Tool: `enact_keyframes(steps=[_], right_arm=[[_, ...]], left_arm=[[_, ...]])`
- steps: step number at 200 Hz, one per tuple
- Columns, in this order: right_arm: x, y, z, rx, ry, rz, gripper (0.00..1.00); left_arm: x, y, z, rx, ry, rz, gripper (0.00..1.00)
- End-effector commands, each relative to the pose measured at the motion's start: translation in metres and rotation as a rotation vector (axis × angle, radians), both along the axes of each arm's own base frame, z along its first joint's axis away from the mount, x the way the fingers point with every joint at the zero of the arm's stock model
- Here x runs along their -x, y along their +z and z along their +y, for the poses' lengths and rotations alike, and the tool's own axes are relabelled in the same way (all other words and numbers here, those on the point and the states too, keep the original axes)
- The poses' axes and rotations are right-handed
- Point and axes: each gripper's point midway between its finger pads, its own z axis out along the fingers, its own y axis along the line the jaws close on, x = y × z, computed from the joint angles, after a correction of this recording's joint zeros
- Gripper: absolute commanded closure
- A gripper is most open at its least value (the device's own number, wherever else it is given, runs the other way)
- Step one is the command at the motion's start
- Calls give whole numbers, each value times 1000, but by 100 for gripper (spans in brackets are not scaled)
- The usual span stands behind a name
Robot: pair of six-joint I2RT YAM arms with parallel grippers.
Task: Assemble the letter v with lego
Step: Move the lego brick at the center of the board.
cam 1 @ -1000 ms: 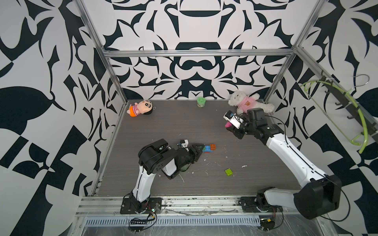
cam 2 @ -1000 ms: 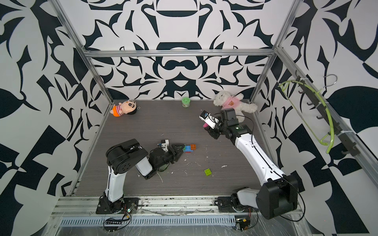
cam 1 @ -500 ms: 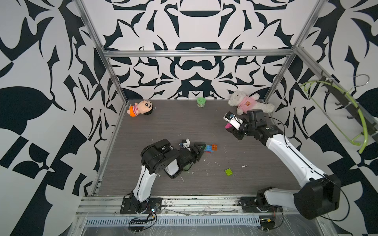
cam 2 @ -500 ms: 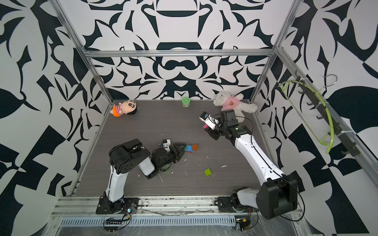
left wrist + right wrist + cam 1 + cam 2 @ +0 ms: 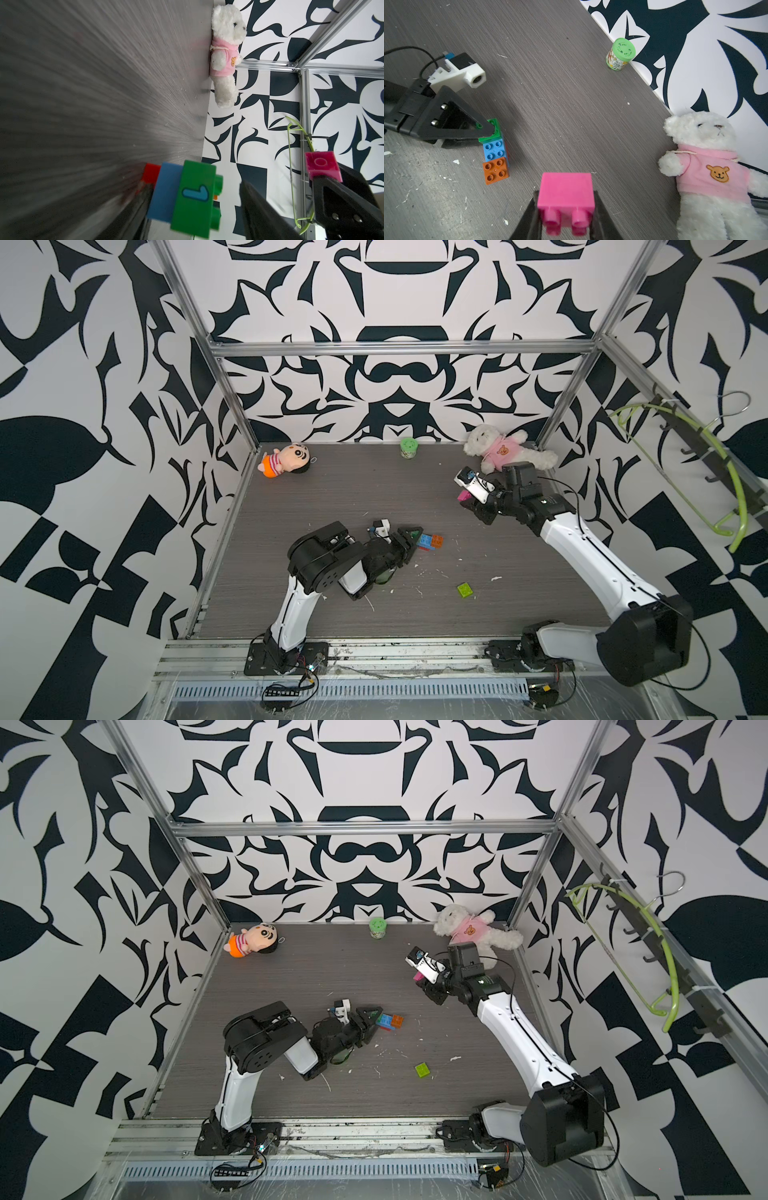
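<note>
Four lego bricks sit joined on the floor mid-table: dark green (image 5: 492, 131), blue (image 5: 494, 148), orange-brown (image 5: 496, 170), and red (image 5: 151, 175) under the blue. My left gripper (image 5: 415, 541) lies low with the green brick (image 5: 195, 197) between its jaws. It is open, with a gap showing beside the studs. My right gripper (image 5: 565, 207) hovers at the back right, shut on a pink brick (image 5: 565, 191), also seen in both top views (image 5: 463, 494) (image 5: 417, 977). A lime brick (image 5: 465, 589) lies alone nearer the front. No finished letter v shows.
A white teddy bear in a pink shirt (image 5: 498, 448) lies in the back right corner behind my right arm. A doll (image 5: 286, 460) is at the back left and a green-lidded jar (image 5: 408, 447) by the back wall. White scraps litter the floor.
My left jaws have eased slightly wider around the green brick and the left arm has shifted a little. The right arm has barely moved and still holds the pink brick.
</note>
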Motion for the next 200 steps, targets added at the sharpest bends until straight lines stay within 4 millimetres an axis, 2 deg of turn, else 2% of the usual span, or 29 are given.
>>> enact_keyframes(steps=[1, 45, 65, 77, 100, 131, 160, 181, 200], right_arm=[[-2, 15, 1, -33, -4, -44, 100], [-1, 12, 1, -35, -6, -37, 100], [1, 9, 2, -39, 0, -25, 100], [4, 7, 5, -46, 19, -8, 100], [8, -1, 9, -49, 43, 44, 100], [11, -5, 13, -60, 50, 74, 100], [19, -8, 29, -67, 54, 131, 100], [28, -18, 45, -81, 43, 284, 100], [41, -31, 59, -41, 38, 426, 100]], left_arm=[[-1, -9, -3, -21, -1, -1, 43], [-2, -12, -8, -16, -15, 6, 41], [-2, -14, -7, -24, -14, 6, 45], [-1, -15, -3, -35, -4, -1, 53], [-4, -16, 5, -51, 19, -7, 61], [-4, -13, 8, -63, 16, -27, 61], [-11, -16, 29, -110, 40, -55, 64], [-15, -9, 46, -152, 56, -110, 65], [-17, -11, 57, -168, 63, -109, 66]])
